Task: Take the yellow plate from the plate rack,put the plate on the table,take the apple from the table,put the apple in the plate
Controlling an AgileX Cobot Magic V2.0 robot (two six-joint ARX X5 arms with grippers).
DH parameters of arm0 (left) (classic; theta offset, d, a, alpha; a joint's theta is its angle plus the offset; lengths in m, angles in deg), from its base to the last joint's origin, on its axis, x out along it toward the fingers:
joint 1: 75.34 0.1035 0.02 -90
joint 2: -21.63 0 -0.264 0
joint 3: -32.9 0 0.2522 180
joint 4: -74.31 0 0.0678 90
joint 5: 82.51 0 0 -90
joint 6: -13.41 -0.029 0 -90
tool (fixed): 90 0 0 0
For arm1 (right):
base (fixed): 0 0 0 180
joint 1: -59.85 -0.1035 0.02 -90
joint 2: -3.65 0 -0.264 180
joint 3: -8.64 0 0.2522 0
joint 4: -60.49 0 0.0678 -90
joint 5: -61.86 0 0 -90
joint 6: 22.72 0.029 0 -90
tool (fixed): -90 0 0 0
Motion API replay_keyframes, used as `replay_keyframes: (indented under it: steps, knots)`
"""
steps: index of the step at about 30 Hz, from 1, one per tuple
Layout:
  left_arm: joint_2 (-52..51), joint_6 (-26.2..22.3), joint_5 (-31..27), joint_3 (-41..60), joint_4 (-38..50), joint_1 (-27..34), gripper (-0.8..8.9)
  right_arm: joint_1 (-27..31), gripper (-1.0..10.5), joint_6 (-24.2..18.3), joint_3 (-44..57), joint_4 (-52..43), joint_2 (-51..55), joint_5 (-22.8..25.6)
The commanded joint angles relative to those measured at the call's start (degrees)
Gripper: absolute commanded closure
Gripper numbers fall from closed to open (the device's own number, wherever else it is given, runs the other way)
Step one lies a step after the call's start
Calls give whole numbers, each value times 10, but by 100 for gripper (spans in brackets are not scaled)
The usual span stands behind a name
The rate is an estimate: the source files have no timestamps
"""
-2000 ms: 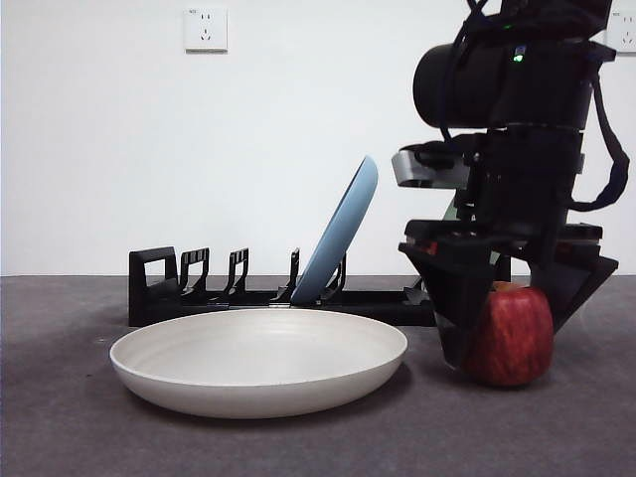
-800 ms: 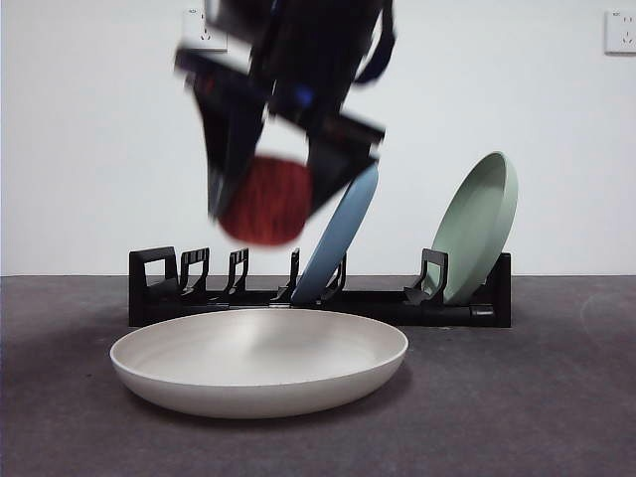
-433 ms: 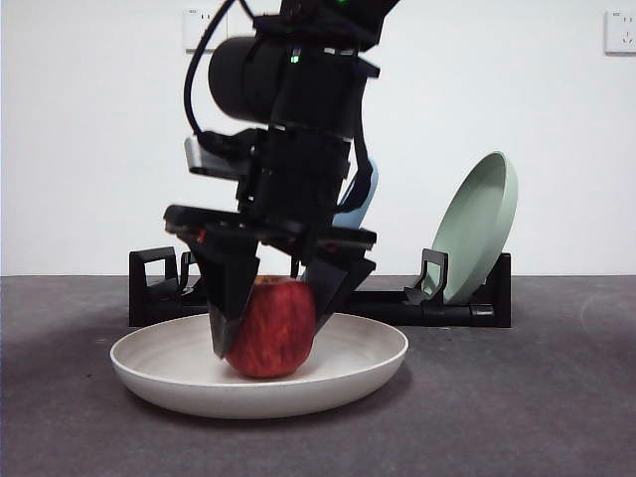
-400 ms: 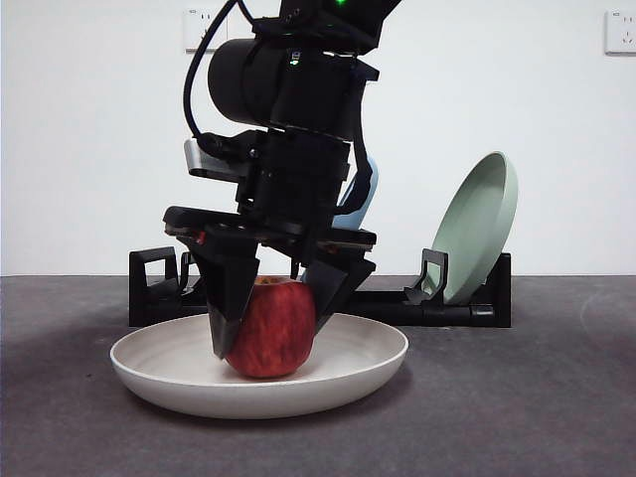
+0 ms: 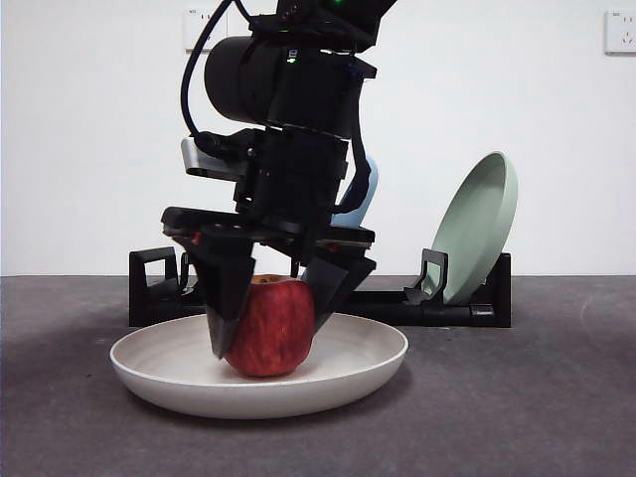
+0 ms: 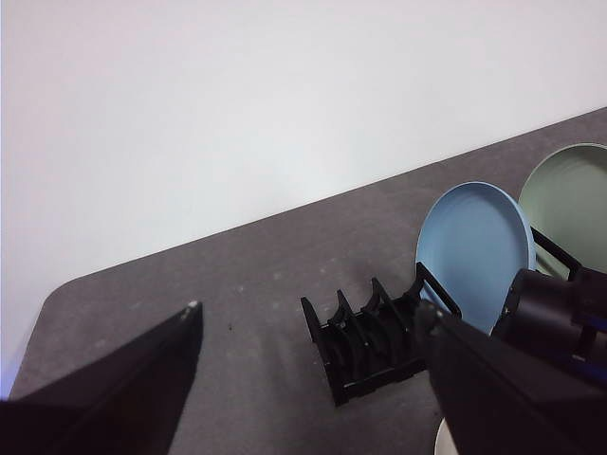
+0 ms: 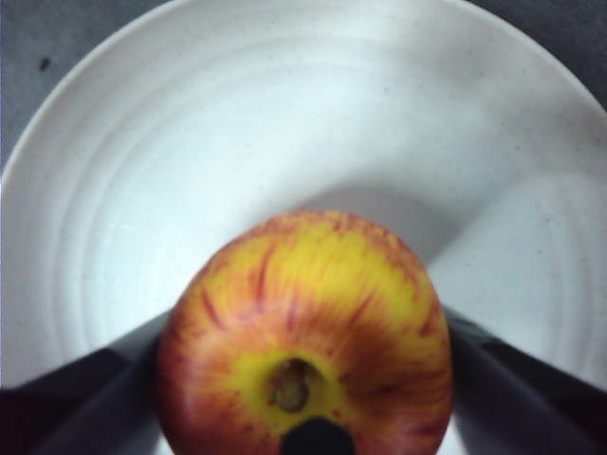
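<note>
Front view is showing the right gripper (image 5: 266, 323) reaching down from above with its two black jaws pressing against both sides of the apple (image 5: 266, 326), which is sitting upright inside the yellow plate (image 5: 368, 350). That plate is lying flat on the desk (image 5: 517, 417), just in front of the plate rack (image 5: 159, 283). A blue plate (image 5: 365, 199) is leaning in the rack behind the arm, and a pale green plate (image 5: 479, 225) is leaning at the rack's far end. Right wrist view is looking straight down on the apple's (image 7: 303, 332) yellow stem dip, with the plate's (image 7: 142, 171) pale ringed floor all around it. Left wrist view is showing the left gripper (image 6: 313, 351) hanging high above the desk with its jaws spread wide and gripping nothing, over the rack (image 6: 365, 336) and the blue plate (image 6: 469, 251).
</note>
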Motion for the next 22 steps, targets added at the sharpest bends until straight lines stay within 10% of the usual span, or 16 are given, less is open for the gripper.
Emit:
replay_keyframes:
  steps: [1,22]
  knots:
    - [-1,-4,-1,0,1,2,436,-5,411,5,0,3,-10,1]
    - [51,-23,69,0,21,2,438,19,415,3,0,18,167,2]
